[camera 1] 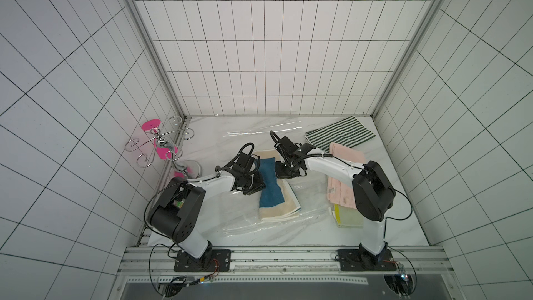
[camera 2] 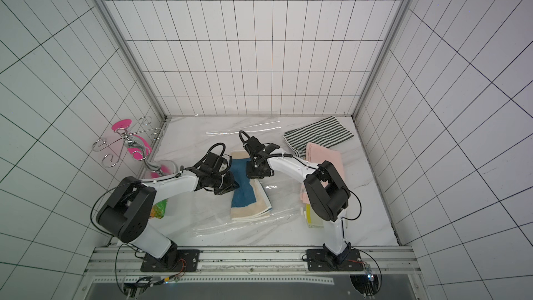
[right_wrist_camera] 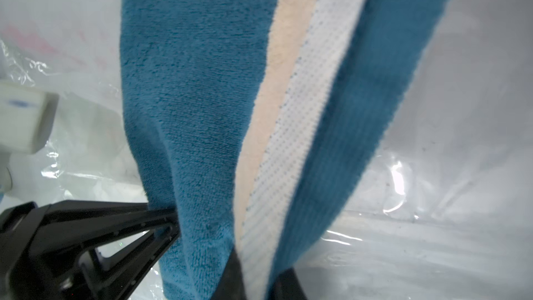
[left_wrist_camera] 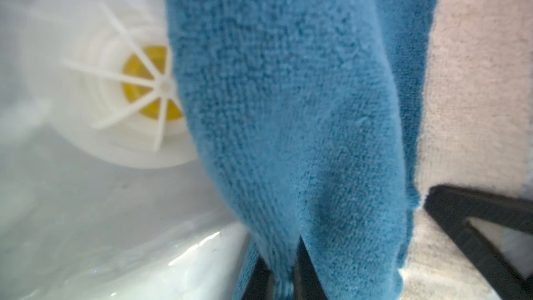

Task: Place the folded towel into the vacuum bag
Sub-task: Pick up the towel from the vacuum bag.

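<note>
Folded towel (camera 1: 269,191) was seen in teal blue bordered with beige, striped towel (camera 1: 341,134) at two o'clock was banded dark green and white, pink towel (camera 1: 346,155) at three o'clock, vacuum bag (camera 1: 288,223) clear, its valve (left_wrist_camera: 138,88) white around yellow, tabletop (camera 1: 207,137) veined white-grey marble.

Striped towel (camera 1: 340,134), pink towel (camera 1: 347,155), wire stand (camera 1: 160,140)
</note>
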### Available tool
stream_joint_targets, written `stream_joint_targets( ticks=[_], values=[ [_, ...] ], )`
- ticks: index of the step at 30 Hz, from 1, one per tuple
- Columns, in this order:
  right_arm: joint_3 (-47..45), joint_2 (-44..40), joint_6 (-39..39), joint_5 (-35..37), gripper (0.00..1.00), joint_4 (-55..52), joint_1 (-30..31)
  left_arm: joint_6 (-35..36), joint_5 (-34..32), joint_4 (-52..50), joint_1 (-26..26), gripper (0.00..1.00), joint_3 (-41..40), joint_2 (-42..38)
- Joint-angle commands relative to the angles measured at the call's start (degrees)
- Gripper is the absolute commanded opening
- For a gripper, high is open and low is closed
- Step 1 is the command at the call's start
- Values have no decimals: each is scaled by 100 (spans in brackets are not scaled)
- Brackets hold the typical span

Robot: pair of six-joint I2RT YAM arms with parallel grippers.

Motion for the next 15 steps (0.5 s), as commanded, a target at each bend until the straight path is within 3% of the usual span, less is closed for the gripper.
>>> stream_joint_targets(
  ticks=[1,4,10,15],
  values=[
    [90,-15,161,-113,21,82,199,-99,-27,102,-15,13,62,-126],
    [169,0,164,46,32,97,304,-88,86,254,74,13,-59,-183],
    [-259,-23,159,-784,56,890,188,-355,842,1316,234,13,-653,-348],
    [-369,310,203,-1234,64,1260,142,-522,1161,1927,248,14,-803,-163]
  ],
)
